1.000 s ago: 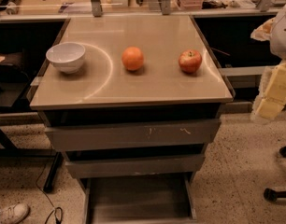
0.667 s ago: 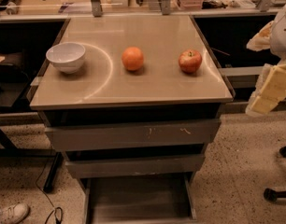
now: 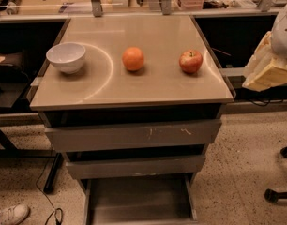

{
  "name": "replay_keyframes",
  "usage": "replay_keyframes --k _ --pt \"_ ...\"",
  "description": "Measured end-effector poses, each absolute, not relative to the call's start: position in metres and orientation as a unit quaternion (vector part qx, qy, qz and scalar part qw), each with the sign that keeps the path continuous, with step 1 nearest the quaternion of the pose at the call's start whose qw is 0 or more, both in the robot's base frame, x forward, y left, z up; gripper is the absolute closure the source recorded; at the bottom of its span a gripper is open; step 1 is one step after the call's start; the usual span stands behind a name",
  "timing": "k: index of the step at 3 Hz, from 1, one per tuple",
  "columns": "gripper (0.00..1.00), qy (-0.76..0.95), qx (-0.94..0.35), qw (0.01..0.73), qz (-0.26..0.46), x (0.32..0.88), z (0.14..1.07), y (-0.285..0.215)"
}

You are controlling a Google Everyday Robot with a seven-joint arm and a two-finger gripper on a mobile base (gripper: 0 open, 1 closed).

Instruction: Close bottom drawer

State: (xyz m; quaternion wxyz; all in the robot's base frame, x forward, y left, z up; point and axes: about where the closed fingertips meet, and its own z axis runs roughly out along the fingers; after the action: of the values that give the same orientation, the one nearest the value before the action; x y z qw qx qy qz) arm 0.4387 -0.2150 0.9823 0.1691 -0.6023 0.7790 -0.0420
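The bottom drawer (image 3: 139, 201) is at 6 o'clock, low under the table (image 3: 148, 87). It sticks out past the two drawers above it, and you can look down into its tray. The tool (image 3: 268, 71) is at 3 o'clock, off the table's right side, well apart from the drawer. I cannot tell if it is apart or together. A bowl (image 3: 66, 56), an orange (image 3: 133, 58) and an apple (image 3: 191, 61) sit on the table.
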Motion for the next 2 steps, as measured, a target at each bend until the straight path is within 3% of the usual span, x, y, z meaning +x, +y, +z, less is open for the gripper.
replay_keyframes --k 1,2 --pt "0.88 0.779 -0.602 0.169 -0.042 0.4387 0.9824 -0.2150" --pt "1.00 0.779 -0.602 0.169 -0.042 0.4387 0.9824 -0.2150"
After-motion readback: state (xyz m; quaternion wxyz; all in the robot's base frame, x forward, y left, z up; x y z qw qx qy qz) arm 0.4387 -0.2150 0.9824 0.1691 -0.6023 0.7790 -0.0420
